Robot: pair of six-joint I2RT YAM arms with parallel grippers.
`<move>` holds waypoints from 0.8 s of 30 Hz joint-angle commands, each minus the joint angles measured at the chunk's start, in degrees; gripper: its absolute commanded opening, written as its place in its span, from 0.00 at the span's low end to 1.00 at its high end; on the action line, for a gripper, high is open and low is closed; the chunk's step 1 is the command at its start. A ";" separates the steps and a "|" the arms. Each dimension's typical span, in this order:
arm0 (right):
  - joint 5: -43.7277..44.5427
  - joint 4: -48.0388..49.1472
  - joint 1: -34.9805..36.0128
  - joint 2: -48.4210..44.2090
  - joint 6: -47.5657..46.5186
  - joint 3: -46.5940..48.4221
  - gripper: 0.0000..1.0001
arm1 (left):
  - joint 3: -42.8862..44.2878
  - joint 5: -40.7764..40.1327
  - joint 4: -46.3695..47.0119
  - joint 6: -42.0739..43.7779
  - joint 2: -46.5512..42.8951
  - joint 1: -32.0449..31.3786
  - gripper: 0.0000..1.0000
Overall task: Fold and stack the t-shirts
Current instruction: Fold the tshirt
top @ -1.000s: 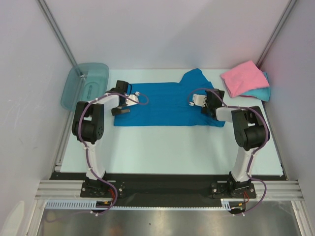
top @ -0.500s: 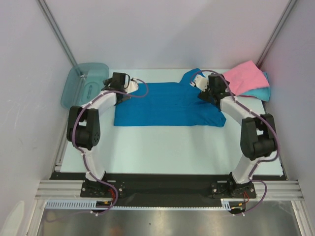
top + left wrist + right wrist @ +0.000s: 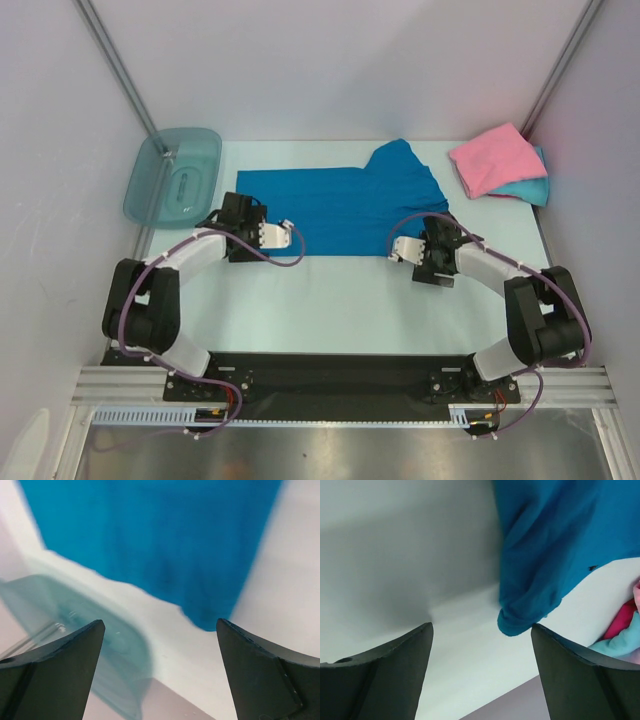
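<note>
The deep blue t-shirt [image 3: 340, 210] lies spread flat at the back middle of the table. My left gripper [image 3: 240, 222] is at its near left corner, open and holding nothing; in the blurred left wrist view that corner [image 3: 205, 620] sits just ahead of the right fingertip. My right gripper [image 3: 437, 252] is at the near right end, also open and empty, with a bunched blue edge [image 3: 525, 620] ahead of its fingers. A folded pink t-shirt [image 3: 495, 158] rests on a folded turquoise t-shirt [image 3: 530, 190] at the back right corner.
A translucent teal plastic bin [image 3: 172, 175] stands at the back left, close to the blue shirt's left edge, and also shows in the left wrist view [image 3: 75, 625]. Enclosure walls and slanted metal posts border the table on both sides.
Both arms have swung from the shirt's far edge back to its near edge. The right jaws have narrowed slightly. The blue shirt lies about as before.
</note>
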 commanded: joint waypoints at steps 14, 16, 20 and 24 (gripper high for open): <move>1.92 12.10 -0.76 6.17 -3.90 1.32 0.84 | -0.67 2.48 4.05 2.12 5.78 -0.07 1.00; 2.10 12.02 -0.85 6.79 -3.91 2.82 0.84 | 0.46 2.92 1.00 2.12 5.52 -0.07 1.00; 1.75 10.88 -1.29 7.14 -4.52 4.40 0.84 | 0.21 4.24 -2.36 1.68 2.10 -0.15 1.00; 1.84 10.61 -1.73 7.76 -4.61 4.76 0.84 | -0.15 4.59 -3.94 1.07 -0.11 -0.24 1.00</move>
